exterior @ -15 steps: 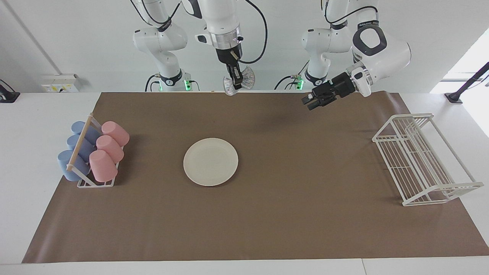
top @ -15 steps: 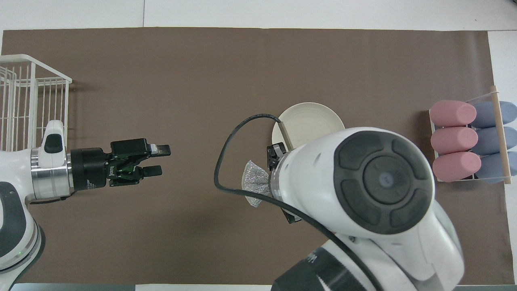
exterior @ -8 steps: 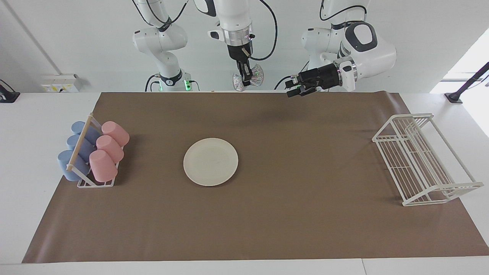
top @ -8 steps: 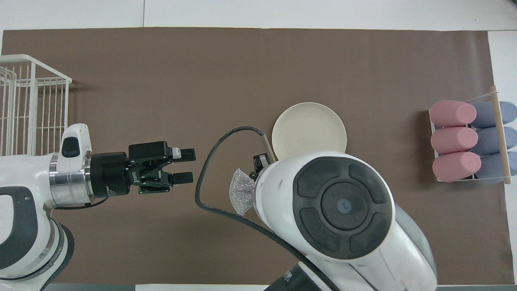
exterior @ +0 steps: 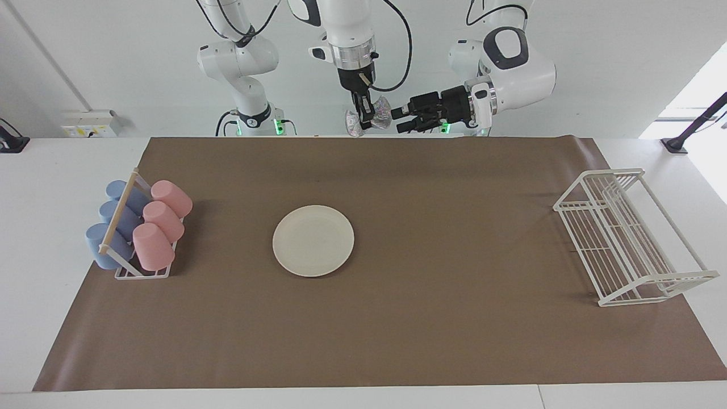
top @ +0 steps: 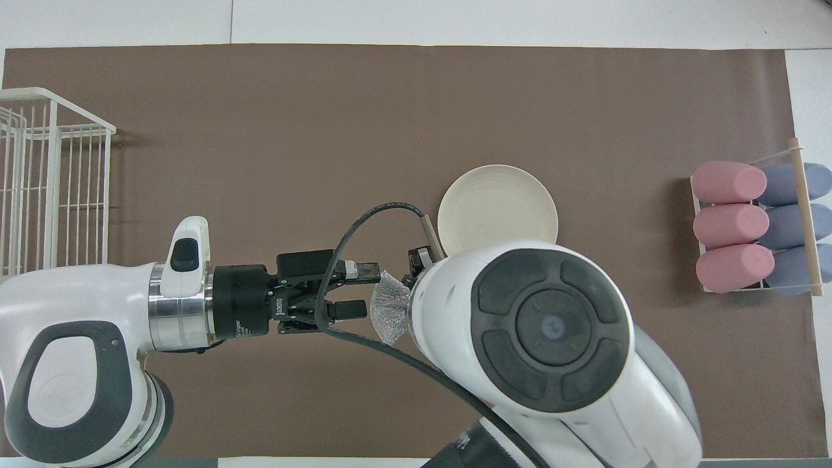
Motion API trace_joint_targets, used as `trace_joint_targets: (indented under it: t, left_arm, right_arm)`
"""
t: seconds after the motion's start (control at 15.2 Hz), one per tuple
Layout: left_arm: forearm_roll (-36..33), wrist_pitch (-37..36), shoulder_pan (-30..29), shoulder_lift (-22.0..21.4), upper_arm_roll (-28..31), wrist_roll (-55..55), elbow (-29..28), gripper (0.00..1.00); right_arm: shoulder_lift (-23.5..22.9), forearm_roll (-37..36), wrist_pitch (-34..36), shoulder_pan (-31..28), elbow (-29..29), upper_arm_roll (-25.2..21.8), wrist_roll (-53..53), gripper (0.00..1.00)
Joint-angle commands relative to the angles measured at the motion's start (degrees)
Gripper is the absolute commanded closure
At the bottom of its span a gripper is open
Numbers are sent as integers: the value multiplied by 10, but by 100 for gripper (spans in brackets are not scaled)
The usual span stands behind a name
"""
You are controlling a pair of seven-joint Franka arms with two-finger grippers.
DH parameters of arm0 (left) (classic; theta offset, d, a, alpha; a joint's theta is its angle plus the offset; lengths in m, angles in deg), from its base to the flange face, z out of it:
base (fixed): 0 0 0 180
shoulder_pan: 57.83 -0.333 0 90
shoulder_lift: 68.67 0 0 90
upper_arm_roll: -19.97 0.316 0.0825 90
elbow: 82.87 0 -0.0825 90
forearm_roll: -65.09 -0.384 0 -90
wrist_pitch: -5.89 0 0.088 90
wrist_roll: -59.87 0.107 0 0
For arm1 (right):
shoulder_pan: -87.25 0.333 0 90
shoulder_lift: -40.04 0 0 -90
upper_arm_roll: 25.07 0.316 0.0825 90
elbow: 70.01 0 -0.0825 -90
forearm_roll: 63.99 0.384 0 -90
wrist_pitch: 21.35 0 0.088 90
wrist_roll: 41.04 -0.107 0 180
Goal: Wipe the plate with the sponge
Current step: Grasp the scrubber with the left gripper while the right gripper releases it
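Landmark: plate (exterior: 313, 241), flat on the brown mat (exterior: 397, 341), nothing on it, open from above and all round its rim. Toward the right arm's end from the plate: cup rack (exterior: 139, 230), well apart, bare mat between. Toward the left arm's end: white wire rack (exterior: 625, 238), well apart, wide bare mat between. Nearer the robots than the plate, up in the air: right gripper (exterior: 363, 120) clamping the sponge (exterior: 376, 115), left gripper (exterior: 400, 120) parted just beside it; mat beneath them bare.
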Motion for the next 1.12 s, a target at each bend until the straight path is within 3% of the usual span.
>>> trace_joint_targets:
  t: [0.0, 0.07, 0.13, 0.2, 0.79, 0.85, 0.92, 0.99, 1.05]
  left_arm:
    - [7, 10, 9, -5, 4, -38, 3, 21]
    - [7, 9, 9, -5, 3, -66, 3, 47]
    - [7, 9, 9, -5, 3, -82, 3, 84]
    - [7, 8, 9, -6, 3, -95, 3, 100]
    - [5, 9, 8, -11, -3, -154, 9, 100]
    - [5, 8, 8, -11, -3, -156, 8, 100]
    - [4, 8, 8, -11, -3, -156, 8, 100]
    - [4, 8, 8, -13, -3, -157, 8, 100]
    - [5, 8, 8, -14, -3, -157, 8, 100]
  right_arm:
    - [0, -9, -1, -5, -2, 4, -4, 100]
    - [1, -9, -1, -5, -2, 4, -4, 100]
    - [1, -9, -1, -5, -2, 4, -4, 100]
    - [0, -9, -1, -5, -2, 4, -4, 100]
    - [0, -17, 0, -9, -1, 4, -3, 100]
    - [1, -17, -1, -11, -1, 4, -2, 87]
    - [2, -19, -1, -12, -1, 2, 1, 54]
    - [4, -22, -1, -15, -1, -1, 9, 13]
    - [4, -29, -1, -22, -1, -1, 22, 2]
